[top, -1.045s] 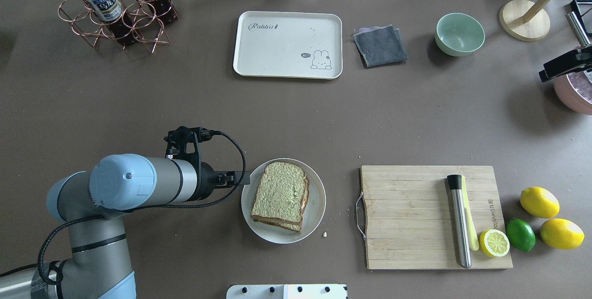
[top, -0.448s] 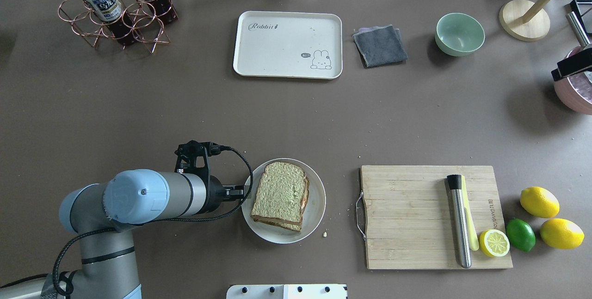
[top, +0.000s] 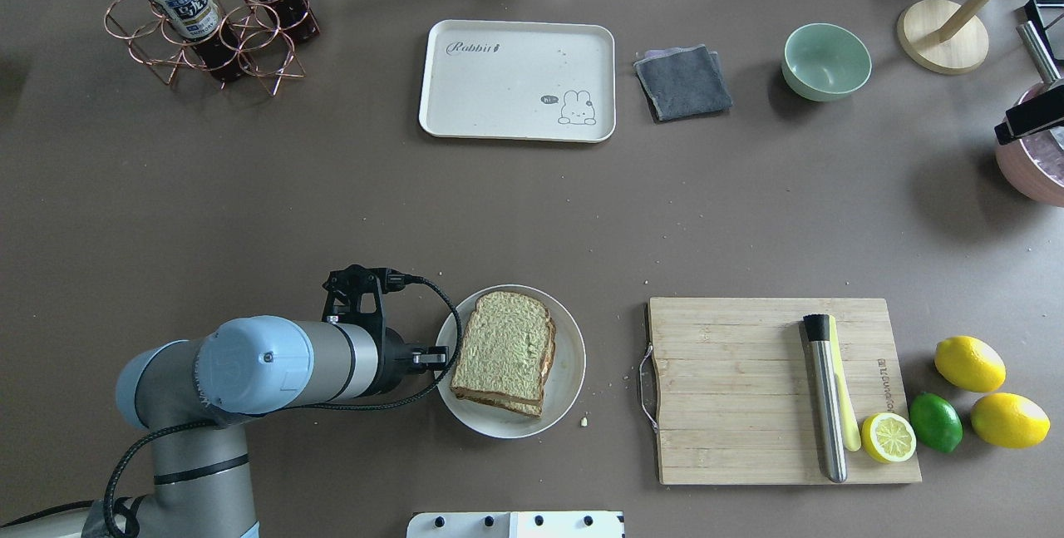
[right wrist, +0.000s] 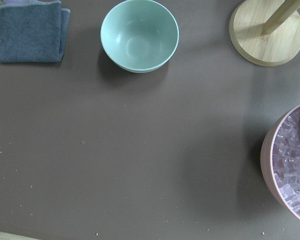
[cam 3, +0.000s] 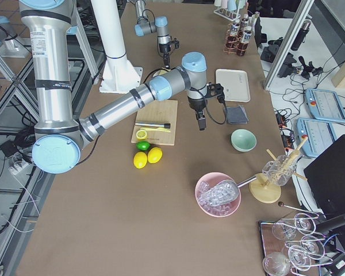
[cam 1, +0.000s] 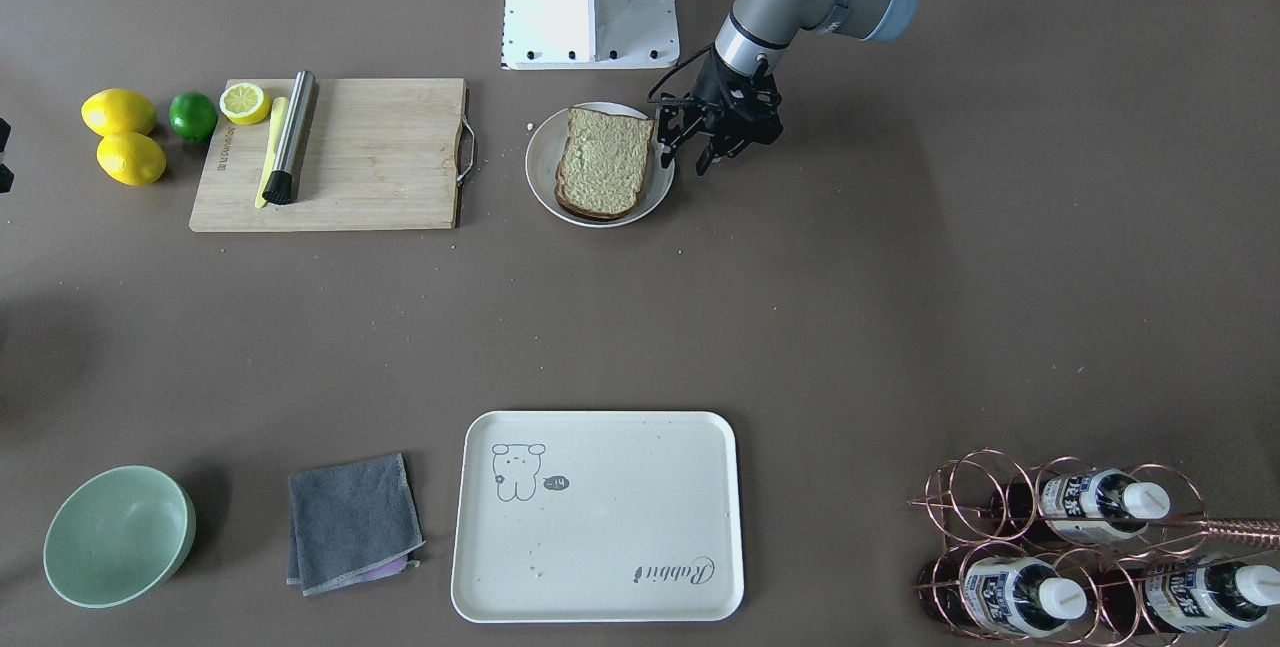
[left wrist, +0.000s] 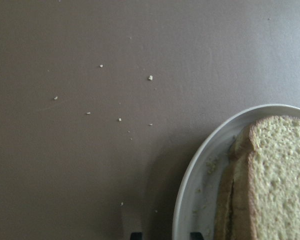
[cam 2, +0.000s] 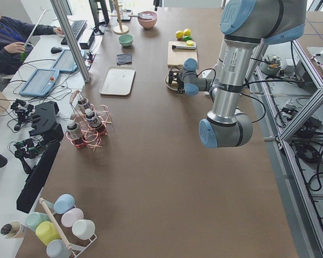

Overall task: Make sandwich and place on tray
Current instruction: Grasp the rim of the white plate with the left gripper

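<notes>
The sandwich (top: 505,351), two pale bread slices with brown crusts stacked, lies on a round white plate (top: 569,372) at the near middle of the table. The egg is hidden between the slices. My left gripper (top: 440,352) is open at the plate's left rim, and in the left wrist view the rim (left wrist: 200,165) runs between its tips beside the sandwich (left wrist: 275,175). The cream tray (top: 515,81) lies bare at the far middle. My right gripper (top: 1031,122) hangs at the right edge, and it is open.
A wooden cutting board (top: 731,388) with a metal muddler (top: 825,397) and a lemon half lies right of the plate, with lemons and a lime beyond. A green bowl (top: 826,61), grey cloth (top: 682,81), bottle rack (top: 208,14), pink ice bowl (top: 1035,172) and wooden stand (top: 943,35) sit along the far side.
My left gripper has moved a little nearer and lower, up to the plate's rim. The right gripper has drifted slightly toward the right edge of the overhead view.
</notes>
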`<action>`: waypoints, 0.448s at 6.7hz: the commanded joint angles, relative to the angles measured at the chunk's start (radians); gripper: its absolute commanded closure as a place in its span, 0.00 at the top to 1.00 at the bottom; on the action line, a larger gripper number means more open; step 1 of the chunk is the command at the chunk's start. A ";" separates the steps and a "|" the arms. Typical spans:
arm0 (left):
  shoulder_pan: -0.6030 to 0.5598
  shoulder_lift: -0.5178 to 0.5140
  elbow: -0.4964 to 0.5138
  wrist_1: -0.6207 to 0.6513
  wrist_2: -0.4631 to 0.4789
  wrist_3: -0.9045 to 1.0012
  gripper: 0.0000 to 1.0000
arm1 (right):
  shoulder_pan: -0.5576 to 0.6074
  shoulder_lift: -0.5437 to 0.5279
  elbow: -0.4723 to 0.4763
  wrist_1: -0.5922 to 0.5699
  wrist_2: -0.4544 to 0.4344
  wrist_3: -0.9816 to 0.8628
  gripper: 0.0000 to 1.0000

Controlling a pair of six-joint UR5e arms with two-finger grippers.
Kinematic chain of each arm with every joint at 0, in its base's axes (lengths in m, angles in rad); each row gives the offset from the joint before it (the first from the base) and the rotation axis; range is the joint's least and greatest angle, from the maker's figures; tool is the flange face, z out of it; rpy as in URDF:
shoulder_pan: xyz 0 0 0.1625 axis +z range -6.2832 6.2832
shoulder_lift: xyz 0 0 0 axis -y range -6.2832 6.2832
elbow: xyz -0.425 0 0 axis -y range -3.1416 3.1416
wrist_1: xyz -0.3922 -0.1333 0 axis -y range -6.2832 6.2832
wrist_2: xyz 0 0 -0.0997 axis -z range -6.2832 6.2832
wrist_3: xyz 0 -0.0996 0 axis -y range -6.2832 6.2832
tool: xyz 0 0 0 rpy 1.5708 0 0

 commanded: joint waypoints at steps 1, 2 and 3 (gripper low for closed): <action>0.001 -0.053 0.047 0.001 0.005 0.000 0.43 | 0.002 0.000 -0.002 0.000 0.000 0.000 1.00; -0.001 -0.058 0.052 0.000 0.004 0.000 0.37 | 0.004 -0.002 -0.006 0.000 0.000 -0.002 1.00; -0.001 -0.055 0.054 0.001 0.004 0.002 0.30 | 0.004 -0.002 -0.009 0.000 0.000 -0.002 1.00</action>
